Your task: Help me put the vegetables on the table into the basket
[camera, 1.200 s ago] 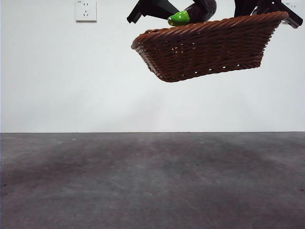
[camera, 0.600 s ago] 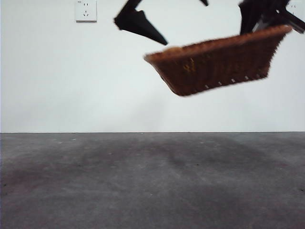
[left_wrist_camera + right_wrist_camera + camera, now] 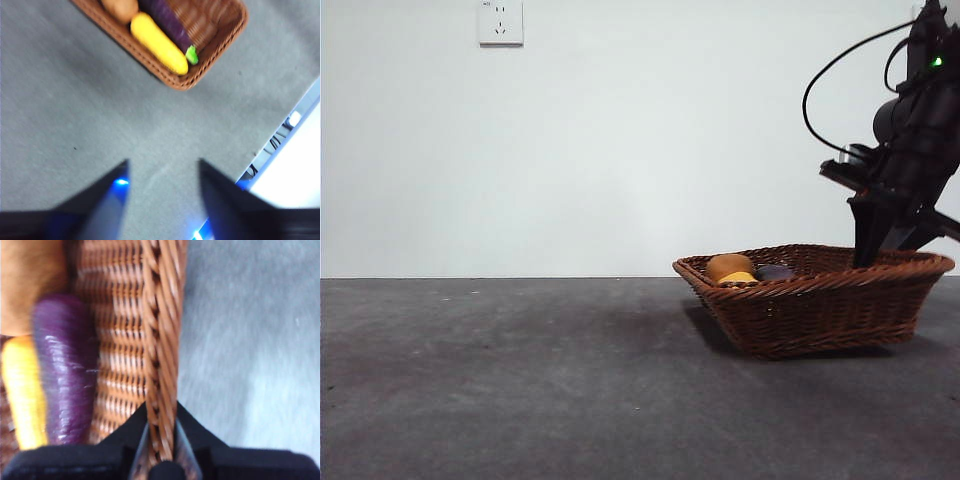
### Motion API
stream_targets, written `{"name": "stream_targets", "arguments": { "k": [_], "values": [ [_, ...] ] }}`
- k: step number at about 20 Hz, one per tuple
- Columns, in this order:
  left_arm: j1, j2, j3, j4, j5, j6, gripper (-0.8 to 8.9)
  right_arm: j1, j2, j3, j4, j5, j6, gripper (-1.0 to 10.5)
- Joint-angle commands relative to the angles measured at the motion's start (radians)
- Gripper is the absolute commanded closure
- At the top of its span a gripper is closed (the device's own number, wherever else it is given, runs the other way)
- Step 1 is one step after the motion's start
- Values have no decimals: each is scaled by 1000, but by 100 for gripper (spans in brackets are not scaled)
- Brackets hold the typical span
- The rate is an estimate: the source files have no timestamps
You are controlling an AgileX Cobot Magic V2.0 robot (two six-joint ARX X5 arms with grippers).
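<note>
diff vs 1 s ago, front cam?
The basket came down from mid-air onto the table; it now sits at the right. The right gripper is still clamped on its rim. The eggplant, held above the basket earlier, now lies inside beside the corn and potato. The left gripper is open, clear of it. The table is unchanged.

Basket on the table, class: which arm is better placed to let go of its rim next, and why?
The right. The right gripper is clamped on the basket rim, all three vegetables inside. The left gripper hangs open above bare table, apart from it.
</note>
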Motion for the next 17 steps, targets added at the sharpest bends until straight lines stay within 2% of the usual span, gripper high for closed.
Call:
{"name": "stream_targets", "arguments": {
  "k": [1, 5, 6, 8, 9, 12, 15, 16, 17],
  "values": [
    [-1, -47, -10, 3, -2, -12, 822, 2, 37, -6, 26, -6, -11, 955],
    [-2, -126, -10, 2, -2, -43, 822, 3, 61, -6, 22, -6, -3, 937],
    [-2, -144, -10, 2, -2, -55, 822, 3, 61, -6, 23, -7, -3, 839],
    [-1, -177, -11, 2, -3, -68, 822, 3, 59, -6, 11, -6, 8, 561],
    [-1, -199, -22, 2, -3, -71, 822, 3, 52, -6, -1, -7, 8, 529],
    [-1, -298, -162, 2, -38, -131, 822, 5, -31, -6, -32, 34, 16, 533],
    [-2, -443, -430, 3, -69, -229, 822, 15, -210, -6, -79, 47, 26, 539],
    [-3, -491, -513, 3, -93, -288, 822, 24, -286, -6, -81, 51, 27, 558],
    [-5, -535, -587, 6, -115, -347, 822, 42, -369, -6, -82, 64, 27, 677]
  ]
}}
